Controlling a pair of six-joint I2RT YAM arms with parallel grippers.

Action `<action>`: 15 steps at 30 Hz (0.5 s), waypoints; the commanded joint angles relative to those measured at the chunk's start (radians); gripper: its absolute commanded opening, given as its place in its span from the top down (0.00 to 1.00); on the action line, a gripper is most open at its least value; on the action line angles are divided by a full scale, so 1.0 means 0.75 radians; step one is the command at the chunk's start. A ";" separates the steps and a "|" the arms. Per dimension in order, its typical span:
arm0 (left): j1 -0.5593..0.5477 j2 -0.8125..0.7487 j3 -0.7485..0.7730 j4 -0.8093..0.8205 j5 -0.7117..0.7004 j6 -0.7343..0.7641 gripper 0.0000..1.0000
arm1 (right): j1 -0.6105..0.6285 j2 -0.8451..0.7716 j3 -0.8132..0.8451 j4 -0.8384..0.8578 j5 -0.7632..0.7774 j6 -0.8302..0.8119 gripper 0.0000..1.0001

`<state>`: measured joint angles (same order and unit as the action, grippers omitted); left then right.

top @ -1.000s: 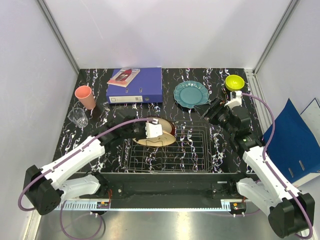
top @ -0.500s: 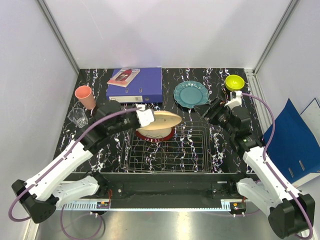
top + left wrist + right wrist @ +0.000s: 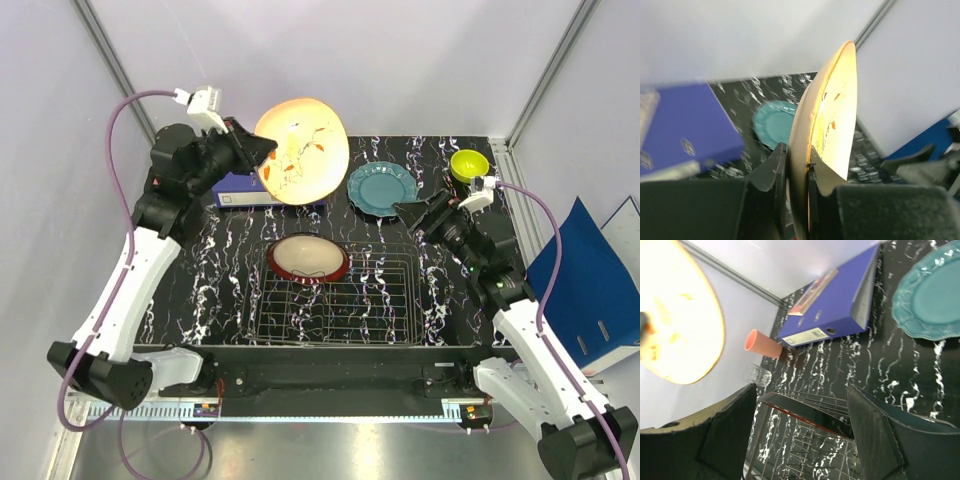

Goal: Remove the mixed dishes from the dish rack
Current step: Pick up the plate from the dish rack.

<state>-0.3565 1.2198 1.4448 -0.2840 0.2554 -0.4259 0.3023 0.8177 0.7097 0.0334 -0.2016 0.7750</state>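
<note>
Marbled table beneath left tool tight on cream-yellow plate (salmon-pink cup only in right-wrist view)

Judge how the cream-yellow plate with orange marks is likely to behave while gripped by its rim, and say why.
The cream-yellow plate shows no sag though held aloft, so it is probably rigid. Its glossy surface looks slippery; held at one rim spot by the left pincer, it might swivel or slip. It may be ceramic, so likely breakable if dropped.

Cream-yellow plate aloft, tilted; red-rimmed plate lying in rack.
</note>
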 commanded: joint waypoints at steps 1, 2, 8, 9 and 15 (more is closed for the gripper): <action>0.085 0.071 -0.112 0.499 0.375 -0.683 1.00 | 0.006 -0.031 0.035 0.170 -0.126 0.036 0.20; 0.087 0.091 -0.135 0.558 0.444 -0.799 1.00 | 0.008 -0.031 0.037 0.197 -0.144 0.045 0.20; 0.052 0.169 -0.231 0.804 0.506 -0.972 1.00 | 0.006 0.067 0.076 0.342 -0.232 0.136 0.17; 0.034 0.167 -0.229 0.788 0.504 -0.962 1.00 | 0.006 0.084 0.084 0.381 -0.240 0.147 0.17; -0.024 0.186 -0.217 0.767 0.506 -0.923 1.00 | 0.006 0.217 0.131 0.510 -0.291 0.214 0.17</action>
<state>-0.3489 1.4136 1.2217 0.0444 0.5579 -1.0336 0.3031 0.9340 0.7425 0.2817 -0.3630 0.8875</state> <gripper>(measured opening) 0.170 0.831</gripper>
